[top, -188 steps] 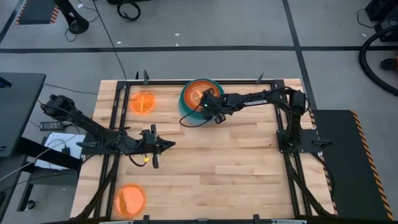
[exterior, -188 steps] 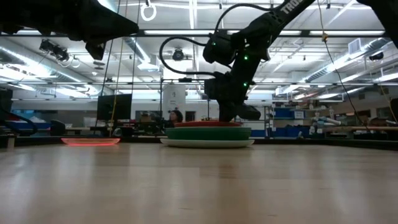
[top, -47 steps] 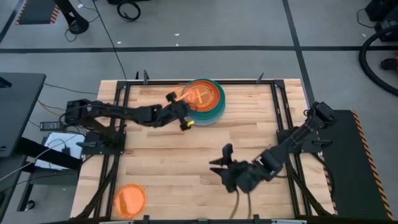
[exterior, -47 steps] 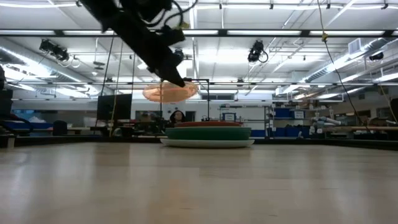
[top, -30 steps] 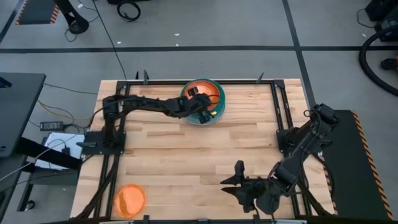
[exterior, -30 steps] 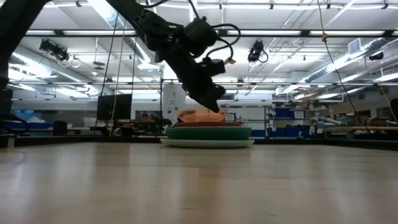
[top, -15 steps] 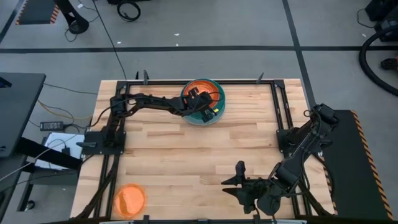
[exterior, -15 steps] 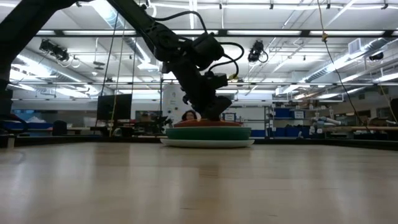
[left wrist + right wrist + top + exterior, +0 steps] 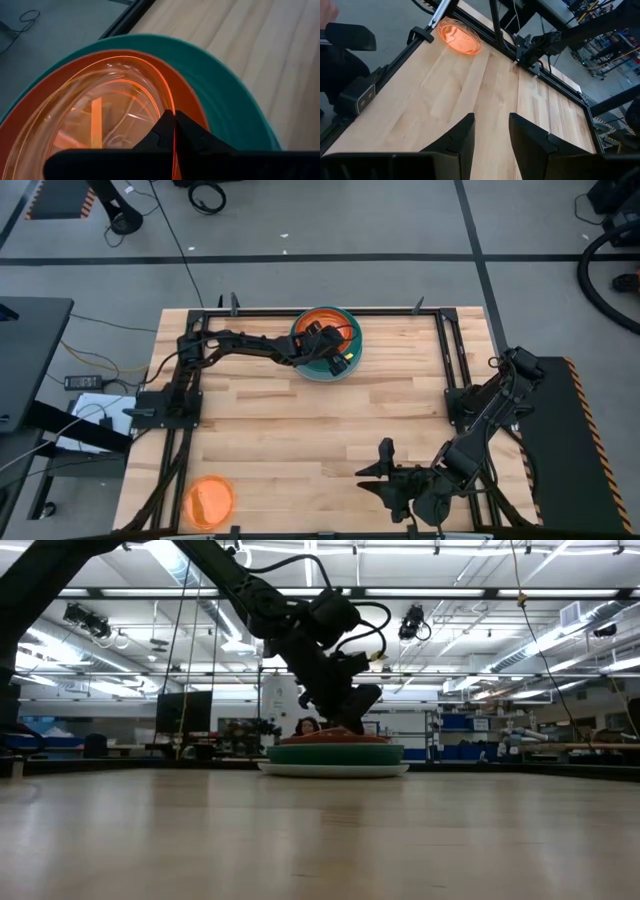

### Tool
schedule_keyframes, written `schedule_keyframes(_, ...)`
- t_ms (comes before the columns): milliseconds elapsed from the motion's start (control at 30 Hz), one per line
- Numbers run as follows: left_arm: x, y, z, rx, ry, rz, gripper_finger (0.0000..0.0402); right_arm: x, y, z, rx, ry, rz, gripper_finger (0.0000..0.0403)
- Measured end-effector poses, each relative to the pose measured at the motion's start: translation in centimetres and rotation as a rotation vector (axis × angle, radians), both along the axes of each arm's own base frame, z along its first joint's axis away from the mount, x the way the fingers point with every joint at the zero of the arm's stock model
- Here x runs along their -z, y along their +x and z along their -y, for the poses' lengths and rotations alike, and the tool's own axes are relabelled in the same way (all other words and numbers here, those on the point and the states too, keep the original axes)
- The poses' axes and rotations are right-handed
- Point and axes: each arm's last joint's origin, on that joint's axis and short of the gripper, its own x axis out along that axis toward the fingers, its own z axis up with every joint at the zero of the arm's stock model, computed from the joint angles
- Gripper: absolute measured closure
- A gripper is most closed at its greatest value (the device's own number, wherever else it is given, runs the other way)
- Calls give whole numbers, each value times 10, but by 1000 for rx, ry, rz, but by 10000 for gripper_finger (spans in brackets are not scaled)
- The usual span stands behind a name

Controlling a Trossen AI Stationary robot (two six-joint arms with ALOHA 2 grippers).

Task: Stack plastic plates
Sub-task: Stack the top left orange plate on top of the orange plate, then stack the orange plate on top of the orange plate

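A stack of plastic plates [image 9: 348,352] stands at the table's far middle, its broad bottom plate [image 9: 335,769] on the wood. In the left wrist view a teal plate [image 9: 235,100] carries a red-orange plate [image 9: 192,95], and a translucent orange plate [image 9: 107,107] lies in that. My left gripper [image 9: 334,358] is over the stack's near side, shut on this top plate. My right gripper [image 9: 385,477] hangs open near the table's front right, nothing between its fingers [image 9: 492,135]. Another translucent orange plate [image 9: 210,500] lies flat at the near left corner. My left gripper pinches the translucent orange plate's thin rim [image 9: 173,111] between its two fingers, on the plate's near side. The fingers come slanting down from the table's left. The plate lies in the red-orange plate on top of the stack.
A black metal frame [image 9: 445,360] runs along the table's sides and far edge. Bare wood lies between the stack and the near edge. Shelves and a person show in the room behind the table in the low view.
My left gripper has come down over the stack and rolled, now shut on the translucent orange plate. The plate, on the wood at the table's far left before, now lies down in the top plate. My right arm has risen and moved from the stack to the front right.
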Motion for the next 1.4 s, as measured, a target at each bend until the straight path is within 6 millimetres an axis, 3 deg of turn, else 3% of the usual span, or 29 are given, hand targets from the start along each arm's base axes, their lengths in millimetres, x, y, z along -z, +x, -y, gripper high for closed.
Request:
schedule_keyframes(400, -1, 1, 0, 4, 2, 9, 387, 0, 0, 0, 0, 0, -1, 273)
schedule_keyframes(700, -4, -2, 0, -14, 13, -6, 313, 0, 0, 0, -1, 0, -1, 273)
schedule_keyframes(933, -35, -17, 11, 33, 28, -86, 274, 0, 0, 0, 3, 5, -4, 273)
schedule_keyframes(1033, -62, -34, 29, 79, 25, -162, 272, 1, 0, 0, 3, -1, -8, 273)
schedule_keyframes(1133, -89, -59, 59, 102, -58, -220, 271, 2, -1, 1, -6, -16, -24, 273)
schedule_keyframes(1267, -117, -96, 115, 62, -291, -240, 271, 2, -1, 1, -43, -40, -39, 273)
schedule_keyframes(1400, -126, -128, 184, 33, -431, -300, 271, 2, 3, 3, -76, -64, -49, 273)
